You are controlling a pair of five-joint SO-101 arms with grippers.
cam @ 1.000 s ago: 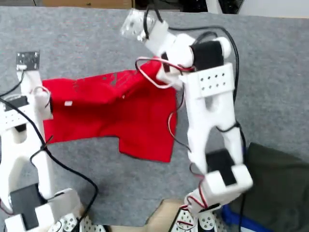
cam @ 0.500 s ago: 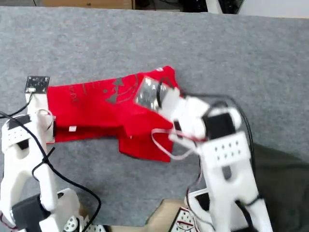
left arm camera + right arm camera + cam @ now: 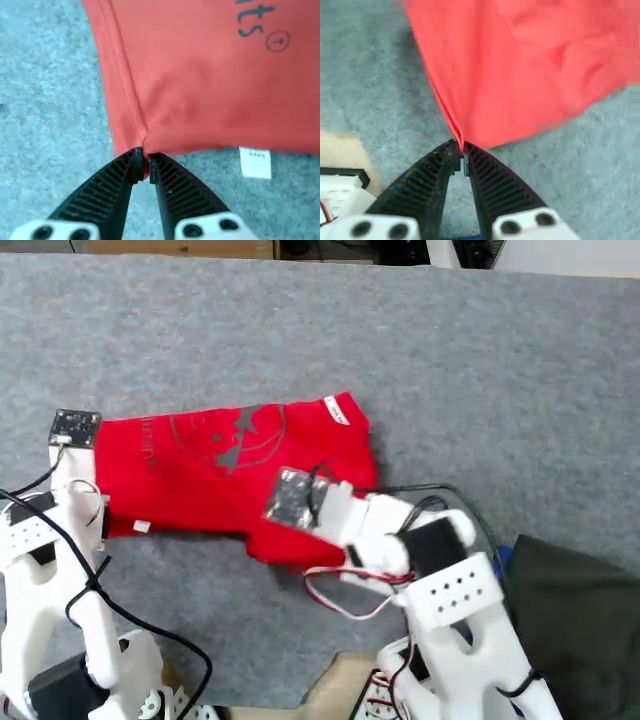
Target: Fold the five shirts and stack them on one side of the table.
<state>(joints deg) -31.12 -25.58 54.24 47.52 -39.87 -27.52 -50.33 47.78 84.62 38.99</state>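
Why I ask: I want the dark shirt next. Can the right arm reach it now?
Probably not yet: the right gripper is shut on the red shirt. Freed, it could; the dark shirt lies beside that arm, unobstructed.

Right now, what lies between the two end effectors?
The red shirt, spread on the table in the high view; left end effector and right end effector each pinch its edge.

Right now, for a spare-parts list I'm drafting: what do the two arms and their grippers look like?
Both are white shells with black motor blocks at the joints. The left arm carries mostly black cables; the right arm has red-and-white wires and a perforated plate. The left gripper and right gripper have black, ribbed, tapering fingers on white bases with screw holes.
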